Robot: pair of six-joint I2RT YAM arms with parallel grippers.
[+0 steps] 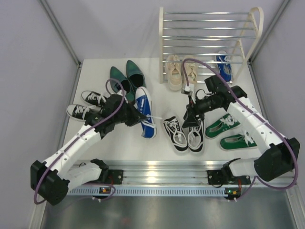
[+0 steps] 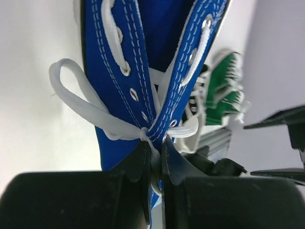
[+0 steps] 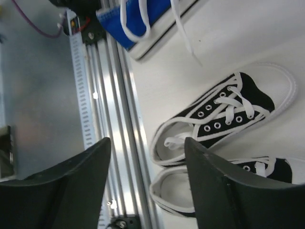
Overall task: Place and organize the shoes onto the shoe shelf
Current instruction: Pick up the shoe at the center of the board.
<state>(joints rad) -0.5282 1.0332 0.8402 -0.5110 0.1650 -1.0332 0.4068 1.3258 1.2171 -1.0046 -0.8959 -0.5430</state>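
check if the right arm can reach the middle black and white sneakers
Probably yes: the right gripper hangs open right above the black and white sneakers, nothing lies on them, and the blue sneaker sits apart.

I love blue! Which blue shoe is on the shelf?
The blue shoe at the shelf's right end; the left claw holds the other blue shoe.

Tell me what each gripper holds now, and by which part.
The left gripper holds the blue sneaker, pinched at the top eyelet flaps beside the lace knot. The right gripper is open and holds nothing.
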